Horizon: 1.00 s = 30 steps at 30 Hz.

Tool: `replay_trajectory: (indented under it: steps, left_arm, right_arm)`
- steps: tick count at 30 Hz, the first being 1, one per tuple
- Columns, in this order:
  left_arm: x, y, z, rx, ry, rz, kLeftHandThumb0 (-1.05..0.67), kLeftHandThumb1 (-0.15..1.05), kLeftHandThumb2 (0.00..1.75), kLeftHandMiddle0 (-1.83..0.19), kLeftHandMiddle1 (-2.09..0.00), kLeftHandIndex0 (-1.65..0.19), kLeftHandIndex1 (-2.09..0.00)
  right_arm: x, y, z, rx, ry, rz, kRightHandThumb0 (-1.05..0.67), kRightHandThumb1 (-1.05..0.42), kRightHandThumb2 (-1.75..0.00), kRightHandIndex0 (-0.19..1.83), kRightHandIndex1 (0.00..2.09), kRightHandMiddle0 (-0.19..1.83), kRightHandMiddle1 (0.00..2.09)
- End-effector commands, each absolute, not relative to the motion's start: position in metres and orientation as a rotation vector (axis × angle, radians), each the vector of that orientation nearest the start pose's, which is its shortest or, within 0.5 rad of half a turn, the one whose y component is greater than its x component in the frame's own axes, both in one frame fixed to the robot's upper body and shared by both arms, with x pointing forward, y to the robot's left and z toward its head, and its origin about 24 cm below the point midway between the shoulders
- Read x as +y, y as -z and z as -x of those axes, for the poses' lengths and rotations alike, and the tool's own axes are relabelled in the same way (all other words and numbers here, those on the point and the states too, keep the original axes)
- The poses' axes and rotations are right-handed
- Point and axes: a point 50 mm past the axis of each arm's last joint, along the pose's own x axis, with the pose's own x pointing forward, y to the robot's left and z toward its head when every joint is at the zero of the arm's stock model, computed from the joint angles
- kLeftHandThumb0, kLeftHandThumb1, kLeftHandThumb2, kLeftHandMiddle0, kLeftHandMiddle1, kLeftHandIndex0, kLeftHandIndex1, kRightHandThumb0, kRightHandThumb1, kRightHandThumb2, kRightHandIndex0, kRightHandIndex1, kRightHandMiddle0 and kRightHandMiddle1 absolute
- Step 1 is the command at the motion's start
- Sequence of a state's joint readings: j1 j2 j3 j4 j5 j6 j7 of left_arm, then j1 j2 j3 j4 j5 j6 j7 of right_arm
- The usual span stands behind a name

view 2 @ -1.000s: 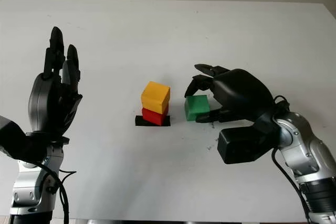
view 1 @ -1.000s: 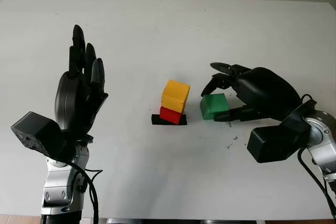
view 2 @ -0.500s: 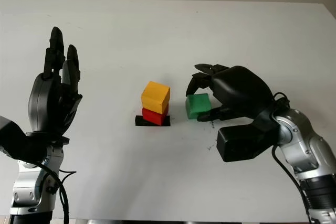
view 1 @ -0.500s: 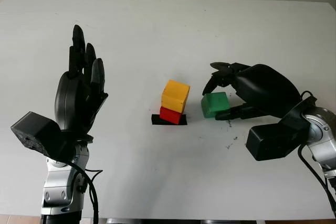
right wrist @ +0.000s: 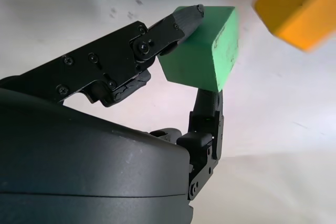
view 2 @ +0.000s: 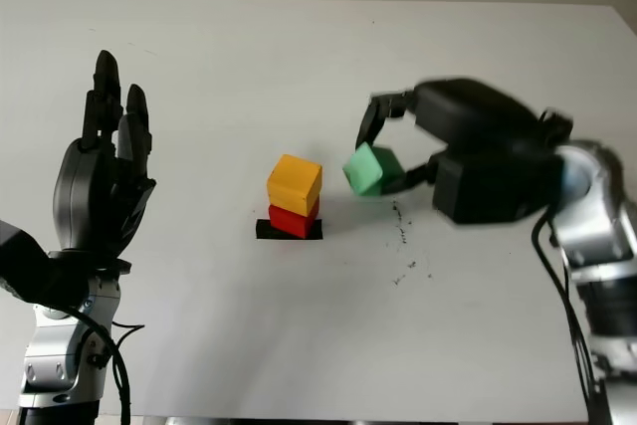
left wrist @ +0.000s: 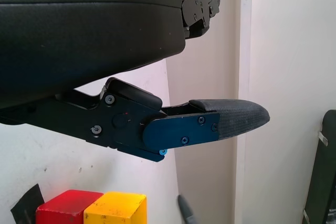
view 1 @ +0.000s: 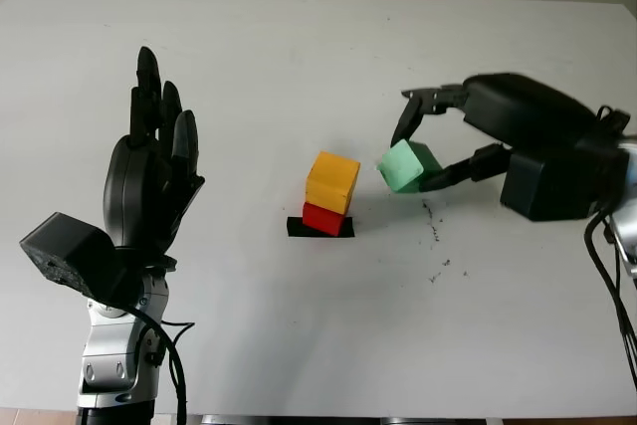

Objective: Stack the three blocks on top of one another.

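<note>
The green block point(view 1: 408, 166) is off the table, tilted with 1 corner down, pinched between the fingertips of the right hand point(view 1: 430, 143). In the right wrist view the fingers point(right wrist: 181, 18) press on 1 face of the block and another digit braces the opposite side from below, so the hand grips the block firmly. The block hangs just beside the fingertips' reach toward the stack, near it but apart from it, and about level with the top of the yellow block.

The yellow block point(view 1: 332, 181) sits on the red block point(view 1: 322, 217), slightly turned against it, and the red block stands on a black tape mark point(view 1: 299, 228) on the white table point(view 1: 299, 57). This 2-block stack lies to the left of the right hand's fingertips, between the 2 hands. In the left wrist view the red and yellow blocks appear side by side beyond the fingers.

A scatter of small dark specks point(view 1: 435, 236) marks the table below the held block.

The left hand point(view 1: 151, 181) is raised upright at the left side of the table, open, holding nothing, well apart from the stack.
</note>
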<state>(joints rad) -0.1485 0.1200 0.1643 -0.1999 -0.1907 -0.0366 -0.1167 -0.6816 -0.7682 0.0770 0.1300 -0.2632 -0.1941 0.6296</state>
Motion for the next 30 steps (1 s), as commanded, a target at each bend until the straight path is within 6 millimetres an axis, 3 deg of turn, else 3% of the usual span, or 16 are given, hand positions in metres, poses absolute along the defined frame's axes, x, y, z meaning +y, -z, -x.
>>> replay_trajectory:
  steps: [1, 10, 16, 21, 30]
  left_arm:
    - [0.189, -0.135, -0.268, -0.408, 0.029, 0.043, -0.75, 1.05, 0.53, 0.19, 0.0, 0.19, 0.0]
    - [0.188, -0.135, -0.267, -0.405, 0.031, 0.029, -0.75, 1.05, 0.55, 0.19, 0.0, 0.19, 0.0]
    - [0.187, -0.134, -0.269, -0.405, 0.025, 0.045, -0.76, 1.05, 0.53, 0.19, 0.0, 0.19, 0.0]
    - [0.187, -0.135, -0.268, -0.406, 0.03, 0.048, -0.76, 1.05, 0.54, 0.19, 0.0, 0.19, 0.0]
    - [0.187, -0.134, -0.267, -0.407, 0.025, 0.044, -0.76, 1.05, 0.54, 0.19, 0.0, 0.19, 0.0]
  right_arm:
    - [-0.207, -0.262, -0.326, -0.399, -0.486, 1.225, -0.36, -0.88, -0.05, 0.35, 0.06, 0.52, 1.3]
    - [-0.196, -0.3, -0.327, -0.517, -0.473, 1.271, -0.35, -0.82, -0.04, 0.39, 0.07, 0.63, 1.19]
    - [-0.198, -0.314, -0.331, -0.54, -0.465, 1.14, -0.37, -0.83, -0.06, 0.38, 0.06, 0.61, 1.26]
    - [-0.198, -0.305, -0.335, -0.501, -0.481, 0.963, -0.38, -0.87, -0.06, 0.34, 0.04, 0.49, 1.43]
    - [-0.186, -0.268, -0.327, -0.442, -0.528, 0.583, -0.37, -0.96, -0.07, 0.22, 0.0, 0.25, 1.71]
